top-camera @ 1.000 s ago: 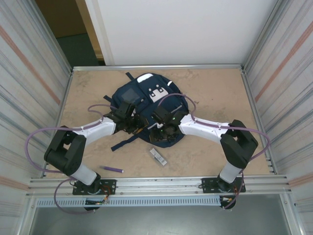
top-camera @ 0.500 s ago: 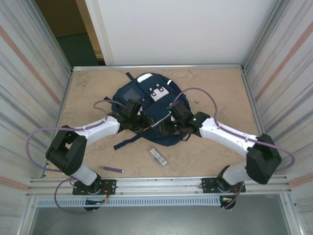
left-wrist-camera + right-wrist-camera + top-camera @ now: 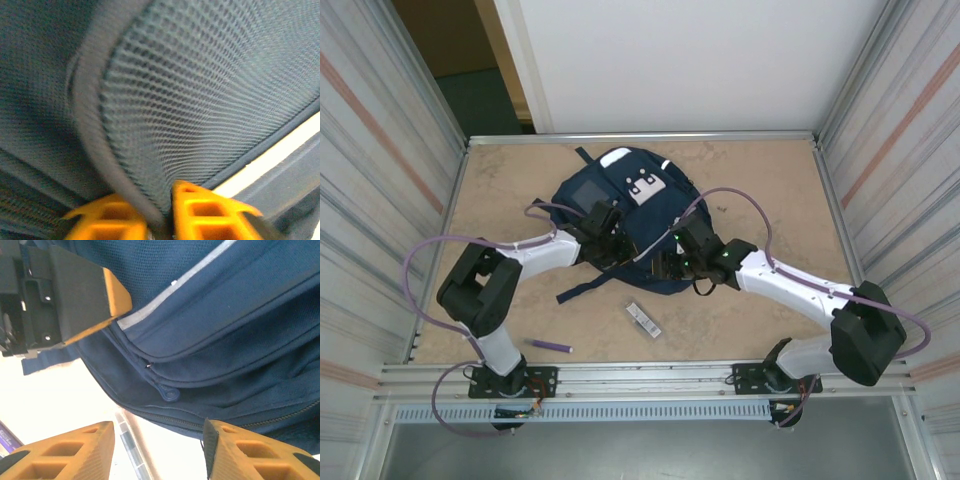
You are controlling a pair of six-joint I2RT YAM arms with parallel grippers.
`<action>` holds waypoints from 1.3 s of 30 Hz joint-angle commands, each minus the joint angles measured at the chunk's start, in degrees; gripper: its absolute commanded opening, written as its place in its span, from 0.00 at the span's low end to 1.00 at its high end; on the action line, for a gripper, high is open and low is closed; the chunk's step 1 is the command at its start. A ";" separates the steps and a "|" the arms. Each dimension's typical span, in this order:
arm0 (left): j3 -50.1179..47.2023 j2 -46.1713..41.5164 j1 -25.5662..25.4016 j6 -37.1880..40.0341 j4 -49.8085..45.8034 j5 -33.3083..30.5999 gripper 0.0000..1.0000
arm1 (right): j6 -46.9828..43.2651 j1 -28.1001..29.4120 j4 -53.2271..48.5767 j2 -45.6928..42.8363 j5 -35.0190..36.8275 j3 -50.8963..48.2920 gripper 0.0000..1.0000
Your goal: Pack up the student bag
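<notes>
Purple pen (image 3: 550,345) and striped silver packet (image 3: 643,320) lie beside the navy-blue fabric backpack (image 3: 642,222). Up close, left gripper (image 3: 159,210) pinches its mesh (image 3: 200,100); right gripper (image 3: 159,445) gapes.

Matt, mesh-woven navy cloth student bag (image 3: 645,218)

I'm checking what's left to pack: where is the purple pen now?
In the top view, the slim purple pen lies on the tan table, near-left, just left of the small grey rectangular packet and outside the navy-blue fabric backpack.
</notes>
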 commanded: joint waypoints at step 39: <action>12.56 -10.30 2.35 -1.81 -3.29 9.36 0.00 | -22.44 -10.28 6.97 1.09 -14.33 -1.44 0.54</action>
